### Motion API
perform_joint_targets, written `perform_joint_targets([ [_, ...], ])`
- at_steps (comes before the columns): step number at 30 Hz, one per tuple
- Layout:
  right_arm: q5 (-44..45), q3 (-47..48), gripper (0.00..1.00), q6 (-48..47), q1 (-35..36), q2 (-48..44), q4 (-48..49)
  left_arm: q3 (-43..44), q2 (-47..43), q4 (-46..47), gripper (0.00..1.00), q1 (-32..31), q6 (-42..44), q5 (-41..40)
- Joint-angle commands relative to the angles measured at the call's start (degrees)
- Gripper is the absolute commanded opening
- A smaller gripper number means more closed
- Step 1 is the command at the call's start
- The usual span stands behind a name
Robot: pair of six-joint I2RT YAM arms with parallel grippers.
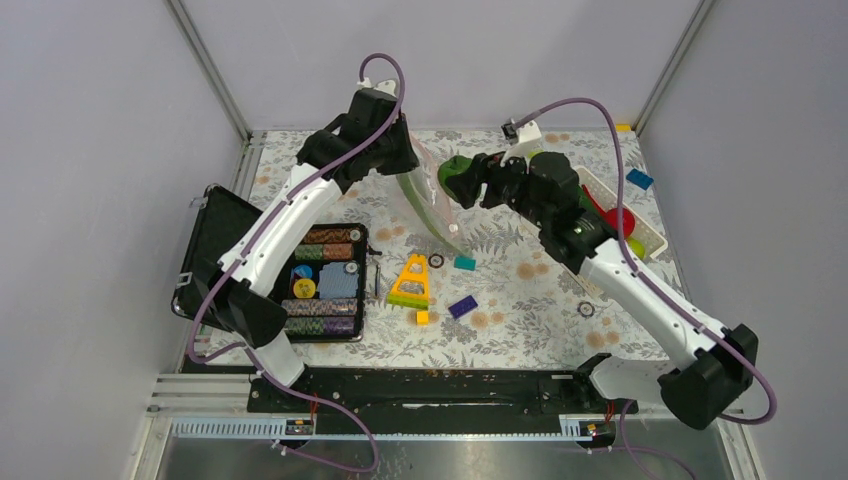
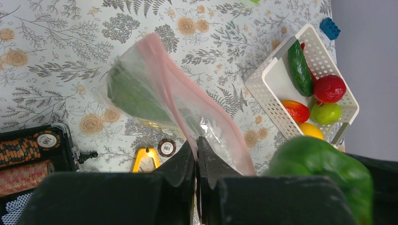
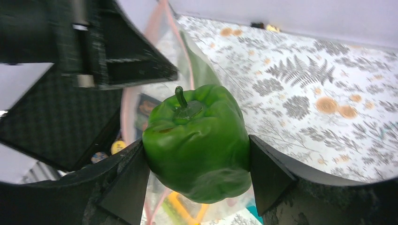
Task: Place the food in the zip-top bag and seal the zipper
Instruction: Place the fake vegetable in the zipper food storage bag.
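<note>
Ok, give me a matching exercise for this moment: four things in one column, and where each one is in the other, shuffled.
Things:
1. pepper
2. bag
3. red ball
4. yellow triangle

Places:
A. in the basket
B. lying on the table
C. clamped in the right gripper
D. pinched in the left gripper

Pairs: 1-C; 2-D; 3-A; 4-B
</note>
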Motion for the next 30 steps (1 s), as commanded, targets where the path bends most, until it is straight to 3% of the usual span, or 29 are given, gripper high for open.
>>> perform_joint_targets([
  [1,-9.7,-1.7,0.11,3.0,0.5,-5.3,9.3,0.0,-1.4,2.7,0.05,-0.5,2.2,2.8],
  [5,-17.3,-3.7,0.1,9.3,0.4,-7.2,17.2,0.0,-1.1,2.8,0.05,-0.6,1.6,4.5],
  [13,-21.9,-6.5,0.1,16.7,0.4,-6.7,27.0,-2.6,-2.3,5.3,0.04,-0.5,0.0,6.6],
  [30,-9.8,-15.7,0.11,17.0,0.5,-1.2,29.1,-8.0,-5.0,8.1,0.0,-0.5,-4.0,8.0],
])
